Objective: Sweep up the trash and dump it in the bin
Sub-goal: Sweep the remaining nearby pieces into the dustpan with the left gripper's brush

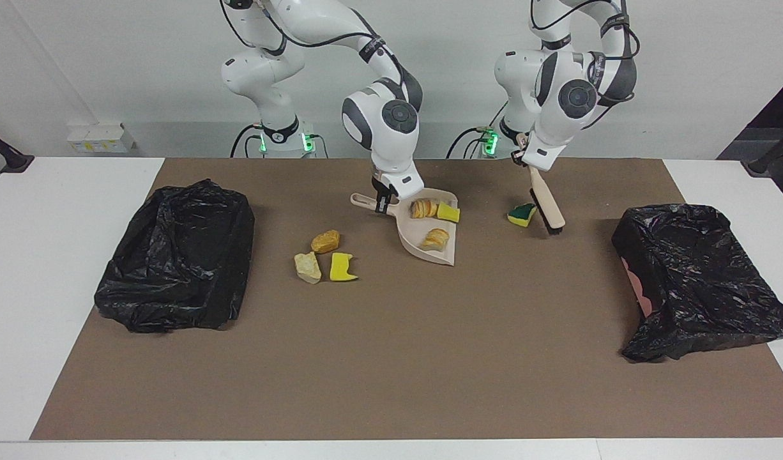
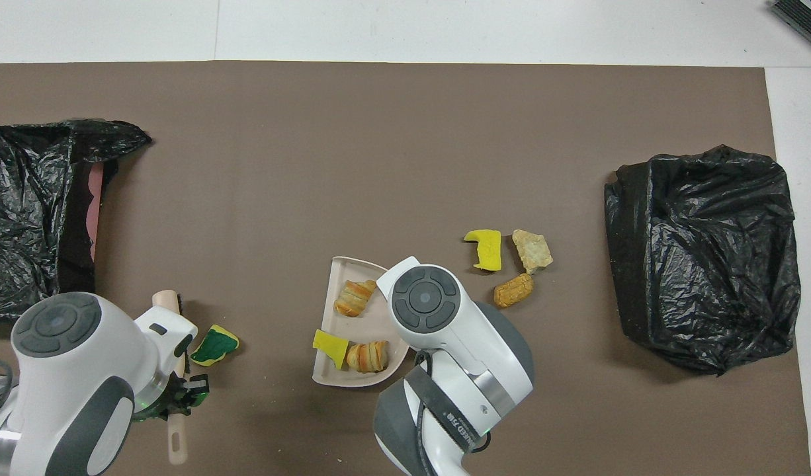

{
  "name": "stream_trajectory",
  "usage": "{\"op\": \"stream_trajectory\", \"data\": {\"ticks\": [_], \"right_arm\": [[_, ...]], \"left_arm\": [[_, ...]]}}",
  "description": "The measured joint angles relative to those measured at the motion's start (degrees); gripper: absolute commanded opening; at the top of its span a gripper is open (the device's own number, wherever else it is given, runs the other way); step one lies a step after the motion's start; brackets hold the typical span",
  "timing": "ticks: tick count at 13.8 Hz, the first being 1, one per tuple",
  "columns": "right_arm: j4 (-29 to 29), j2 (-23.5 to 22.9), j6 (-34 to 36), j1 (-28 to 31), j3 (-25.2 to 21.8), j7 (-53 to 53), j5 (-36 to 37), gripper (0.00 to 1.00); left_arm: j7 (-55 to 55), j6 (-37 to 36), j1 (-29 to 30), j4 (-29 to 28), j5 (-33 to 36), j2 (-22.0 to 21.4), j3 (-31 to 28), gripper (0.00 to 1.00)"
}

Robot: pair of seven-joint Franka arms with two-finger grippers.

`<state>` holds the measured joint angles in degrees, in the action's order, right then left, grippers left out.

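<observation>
My right gripper (image 1: 384, 203) is shut on the handle of the beige dustpan (image 1: 446, 255), which rests on the mat. In the pan (image 2: 349, 268) lie two bread chunks (image 2: 354, 297) and a yellow sponge piece (image 2: 331, 347). My left gripper (image 1: 531, 167) is shut on the beige brush (image 1: 545, 201), held tilted with its bristle end down by a green-backed sponge (image 1: 521, 214), on the side toward the left arm's end. More trash lies beside the pan toward the right arm's end: an orange chunk (image 1: 326, 241), a cream chunk (image 1: 307, 267) and a yellow sponge (image 1: 342, 267).
Two bins lined with black bags stand on the brown mat. One bin (image 1: 174, 255) is at the right arm's end, the other bin (image 1: 698, 281) at the left arm's end, showing a pink edge under its bag.
</observation>
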<state>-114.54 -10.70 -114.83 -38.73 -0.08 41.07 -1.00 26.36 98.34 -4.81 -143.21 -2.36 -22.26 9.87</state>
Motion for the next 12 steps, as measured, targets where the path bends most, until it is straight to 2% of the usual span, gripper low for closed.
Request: {"op": "stream_trajectory", "data": {"ticks": [5,9,12], "right_arm": [[-0.16,0.11,-0.16,0.00,0.00,0.00,0.00,0.00],[-0.19,0.12,-0.16,0.01,0.00,0.00,0.00,0.00],[-0.20,0.12,-0.16,0.01,0.00,0.00,0.00,0.00]], "left_arm": [[1.71,6.06,0.63,-6.70,0.08,-1.52,0.08,0.00],[2.07,14.52,-2.94,-7.91,-0.37,-0.18,1.23,0.00],[2.86,20.62,-5.01,-7.89,-3.28,2.69,8.46,0.00]]}}
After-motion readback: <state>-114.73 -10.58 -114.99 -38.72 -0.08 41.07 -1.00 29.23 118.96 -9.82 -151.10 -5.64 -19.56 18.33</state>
